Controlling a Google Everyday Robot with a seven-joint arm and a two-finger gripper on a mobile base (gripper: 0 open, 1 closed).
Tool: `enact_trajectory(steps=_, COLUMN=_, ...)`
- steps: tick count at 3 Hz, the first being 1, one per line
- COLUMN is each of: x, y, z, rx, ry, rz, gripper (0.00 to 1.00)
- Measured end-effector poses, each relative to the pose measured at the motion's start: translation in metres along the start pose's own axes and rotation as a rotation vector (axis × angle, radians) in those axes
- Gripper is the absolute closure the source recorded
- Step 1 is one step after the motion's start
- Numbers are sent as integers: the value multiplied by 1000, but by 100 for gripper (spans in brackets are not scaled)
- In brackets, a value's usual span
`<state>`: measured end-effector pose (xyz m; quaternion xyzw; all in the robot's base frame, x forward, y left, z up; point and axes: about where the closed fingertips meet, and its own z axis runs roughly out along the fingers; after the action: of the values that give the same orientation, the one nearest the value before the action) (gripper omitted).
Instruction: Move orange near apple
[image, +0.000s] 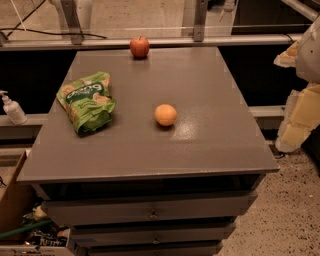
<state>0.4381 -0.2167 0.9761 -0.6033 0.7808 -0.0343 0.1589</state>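
The pale orange (165, 115) lies on the grey table top (210, 85), a little right of the middle. The red apple (139, 46) with a short stem stands at the table's far edge, well behind the orange and slightly to its left. My gripper (299, 107) shows as a pale yellow and white shape at the right edge of the view. It is off the table's right side, far from both fruits, and holds nothing that I can see.
A green snack bag (88, 101) lies on the left part of the table. A white pump bottle (12, 109) stands on a ledge to the left. Drawers (150, 212) are below the table top, and a cardboard box (15, 200) sits at the lower left.
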Motion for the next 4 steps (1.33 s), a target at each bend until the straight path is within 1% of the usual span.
enact_trajectory(steps=1, x=-1, y=-1, z=-1, rx=3, ry=-5, rz=-1, gripper=0)
enact_trajectory(steps=2, x=-5, y=-3, z=22, rx=-42, ry=-142, rz=54, gripper=0)
enact_trajectory(steps=3, x=-17, y=-7, z=46, rx=-93, ry=-313, rz=118, gripper=0)
enact_trajectory(steps=4, x=-38, y=-10, z=71, rx=-138, ry=-476, rz=174, gripper=0)
